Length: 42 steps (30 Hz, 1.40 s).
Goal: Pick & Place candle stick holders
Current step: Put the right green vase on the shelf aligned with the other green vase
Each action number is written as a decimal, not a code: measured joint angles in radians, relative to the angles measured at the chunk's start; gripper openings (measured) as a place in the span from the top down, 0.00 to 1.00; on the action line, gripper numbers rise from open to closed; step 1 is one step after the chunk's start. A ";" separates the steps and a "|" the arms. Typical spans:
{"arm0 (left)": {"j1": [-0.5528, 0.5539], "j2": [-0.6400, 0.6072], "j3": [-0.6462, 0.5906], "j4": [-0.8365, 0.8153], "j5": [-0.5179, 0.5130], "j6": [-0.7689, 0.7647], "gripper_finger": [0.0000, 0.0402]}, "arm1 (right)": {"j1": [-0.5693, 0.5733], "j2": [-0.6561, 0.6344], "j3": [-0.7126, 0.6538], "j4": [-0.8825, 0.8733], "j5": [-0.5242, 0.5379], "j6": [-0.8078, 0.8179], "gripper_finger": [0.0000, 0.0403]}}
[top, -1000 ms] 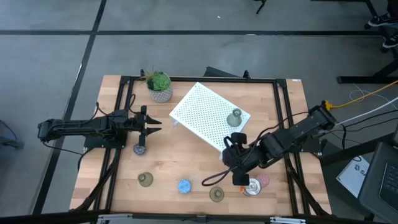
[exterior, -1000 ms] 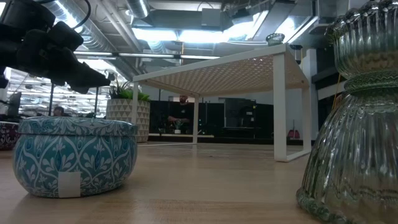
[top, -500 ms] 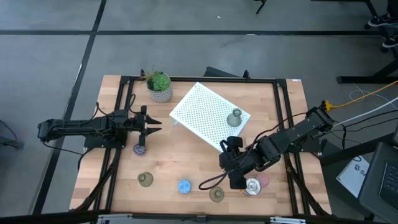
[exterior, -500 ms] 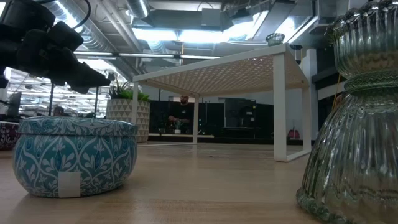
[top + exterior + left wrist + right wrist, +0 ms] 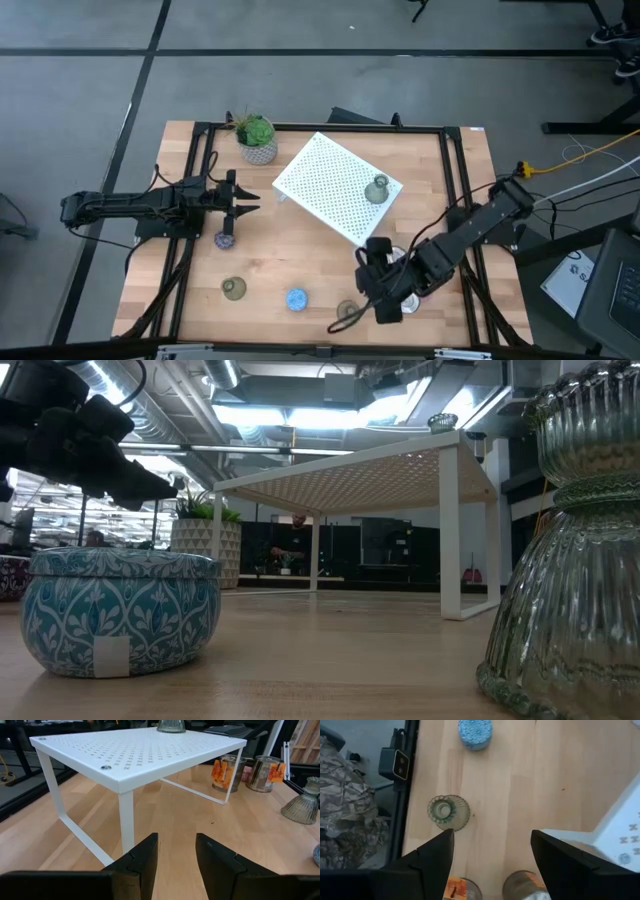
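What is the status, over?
Right gripper open above the front edge, near the olive-green holder and silver holders. Left gripper open, waiting at left. Nothing held.

Two dark, near-black arms built of jointed segments, matte throughout. Left end effector ending in two slim pointed fingers; up close, fingers blocky, matte black, with stepped notches along the inner edges. Right end effector bulkier, with a black cable looping beside it; fingers broad, flat, angular.
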 joint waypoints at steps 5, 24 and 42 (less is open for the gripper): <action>0.000 0.000 0.000 0.001 0.000 0.000 0.68 | 0.032 0.020 0.000 -0.002 0.008 0.075 0.34; 0.000 0.000 0.000 0.002 0.000 0.000 0.68 | 0.096 0.061 0.000 -0.089 -0.022 0.505 0.34; 0.000 0.000 0.000 0.002 0.000 0.000 0.68 | 0.082 0.120 0.001 0.173 -0.028 0.346 0.34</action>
